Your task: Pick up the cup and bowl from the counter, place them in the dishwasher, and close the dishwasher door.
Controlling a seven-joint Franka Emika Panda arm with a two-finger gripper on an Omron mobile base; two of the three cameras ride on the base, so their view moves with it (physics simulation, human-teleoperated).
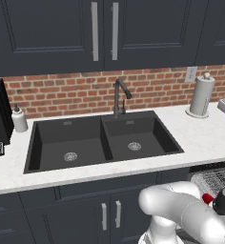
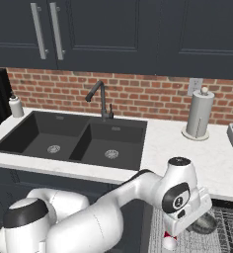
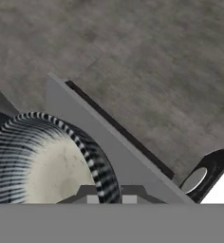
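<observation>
The gripper (image 2: pixel 170 242), nearly closed, holds a striped bowl (image 2: pixel 169 237) low over the dishwasher (image 2: pixel 227 232) rack, at five o'clock from the sink (image 2: pixel 74 138). In the hand view the striped bowl (image 3: pixel 42 156) sits at eight o'clock in the gripper. On the worktop (image 1: pixel 205 138), a paper-towel roll (image 1: pixel 202 95) stands at three o'clock from the faucet (image 1: pixel 120 95).

Paper-towel roll (image 1: pixel 201 95), white soap bottle (image 1: pixel 19 118), black tap (image 1: pixel 119 97) behind double sink (image 1: pixel 102 140)
</observation>
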